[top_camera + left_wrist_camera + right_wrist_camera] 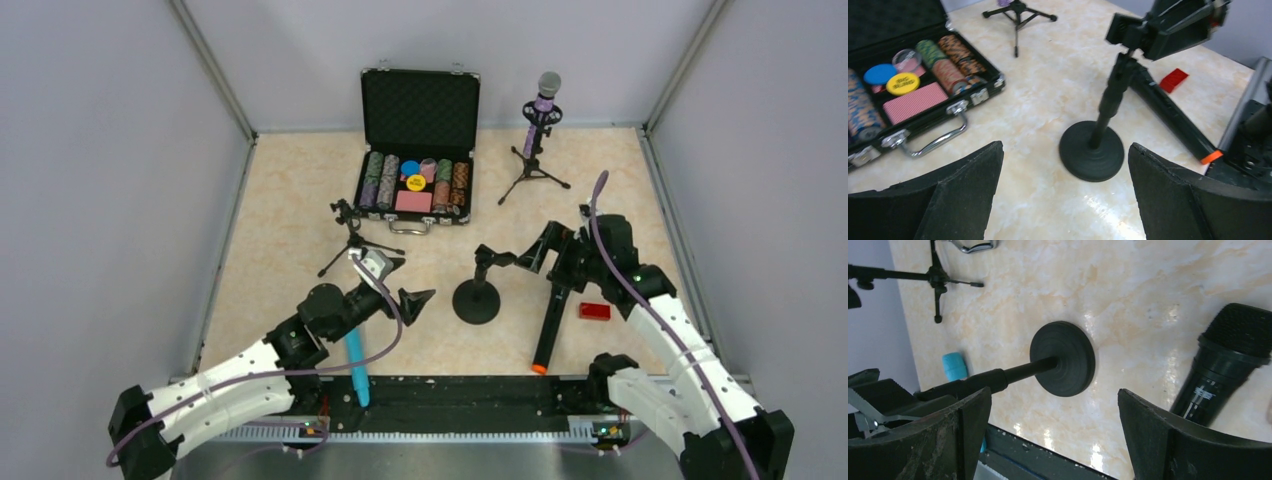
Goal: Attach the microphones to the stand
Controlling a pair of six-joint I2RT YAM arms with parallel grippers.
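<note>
The glittery purple microphone [545, 95] stands clipped in a tripod stand [533, 165] at the back right. A black microphone with an orange end [550, 325] [1173, 112] [1220, 370] lies on the table right of the round-base stand [477, 295] [1091, 150] [1063, 357]. The turquoise microphone [355, 365] [954, 366] lies near the front edge under my left arm. My left gripper [403, 283] [1065, 145] is open and empty, facing the round-base stand from the left. Beside that stand's top, my right gripper [545, 262] [1054, 391] is open and holds nothing.
An empty small tripod stand [350, 235] [935, 277] stands left of centre. An open black case of poker chips [418, 150] [923, 85] sits at the back. A small red block [594, 311] [1174, 80] lies right of the black microphone. Grey walls enclose the table.
</note>
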